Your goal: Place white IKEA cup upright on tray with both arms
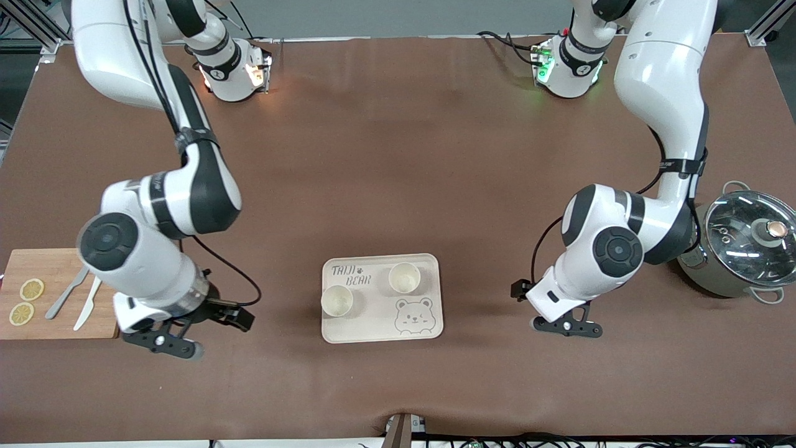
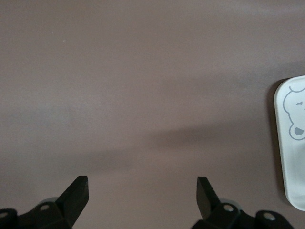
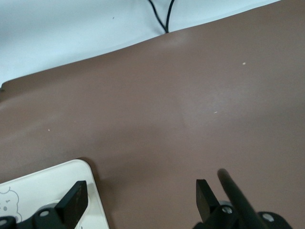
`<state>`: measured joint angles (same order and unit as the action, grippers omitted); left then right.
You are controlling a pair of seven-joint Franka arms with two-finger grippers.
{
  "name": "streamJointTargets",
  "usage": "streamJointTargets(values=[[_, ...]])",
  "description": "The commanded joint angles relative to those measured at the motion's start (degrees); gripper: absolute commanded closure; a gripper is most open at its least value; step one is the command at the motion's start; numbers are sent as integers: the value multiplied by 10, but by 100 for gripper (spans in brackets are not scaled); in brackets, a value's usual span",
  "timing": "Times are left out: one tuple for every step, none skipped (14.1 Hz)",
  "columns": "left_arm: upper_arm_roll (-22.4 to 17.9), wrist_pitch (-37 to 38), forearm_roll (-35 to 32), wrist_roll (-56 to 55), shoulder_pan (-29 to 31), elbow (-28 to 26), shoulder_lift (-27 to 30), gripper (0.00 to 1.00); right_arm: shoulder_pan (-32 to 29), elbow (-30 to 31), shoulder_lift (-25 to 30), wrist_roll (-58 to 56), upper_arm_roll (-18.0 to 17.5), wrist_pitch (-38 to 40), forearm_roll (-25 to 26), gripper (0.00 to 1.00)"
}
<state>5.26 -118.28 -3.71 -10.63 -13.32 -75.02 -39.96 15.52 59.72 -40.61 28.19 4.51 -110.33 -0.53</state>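
The cream tray (image 1: 367, 323), printed "TAIJI BEAR" with a bear face, lies in the middle of the brown table. Two white cups stand upright on it. One cup (image 1: 336, 301) is toward the right arm's end; the other cup (image 1: 404, 277) is a little farther from the front camera. My right gripper (image 1: 171, 343) is open and empty, high over the table beside the tray toward the right arm's end (image 3: 140, 195). My left gripper (image 1: 569, 326) is open and empty, well above the table toward the left arm's end (image 2: 142, 191). A tray corner shows in each wrist view (image 2: 290, 143) (image 3: 47, 181).
A wooden cutting board (image 1: 59, 323) with two lemon slices (image 1: 26, 302) and two knives (image 1: 67, 292) lies at the right arm's end. A steel pot with a glass lid (image 1: 743, 242) stands at the left arm's end.
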Motion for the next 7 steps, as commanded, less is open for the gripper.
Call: streamJointTargets(values=[[2, 8, -14, 2, 7, -24, 35, 0, -27, 15, 33, -21, -10, 35, -10, 0], [2, 8, -14, 1, 8, -24, 37, 0, -38, 15, 42, -46, -10, 49, -10, 0], [2, 8, -14, 1, 15, -23, 42, 0, -51, 16, 50, -72, -10, 60, -10, 0], [2, 8, -14, 2, 24, -21, 45, 0, -66, 17, 61, -95, -10, 71, -12, 0], [1, 8, -14, 3, 26, -20, 51, 0, -80, 18, 71, -118, -10, 86, -14, 0], [1, 8, -14, 3, 35, -18, 58, 0, -93, 18, 82, -140, -10, 103, -20, 0], [3, 9, -10, 3, 48, -19, 72, 0, -106, 18, 92, -157, -10, 114, -29, 0]])
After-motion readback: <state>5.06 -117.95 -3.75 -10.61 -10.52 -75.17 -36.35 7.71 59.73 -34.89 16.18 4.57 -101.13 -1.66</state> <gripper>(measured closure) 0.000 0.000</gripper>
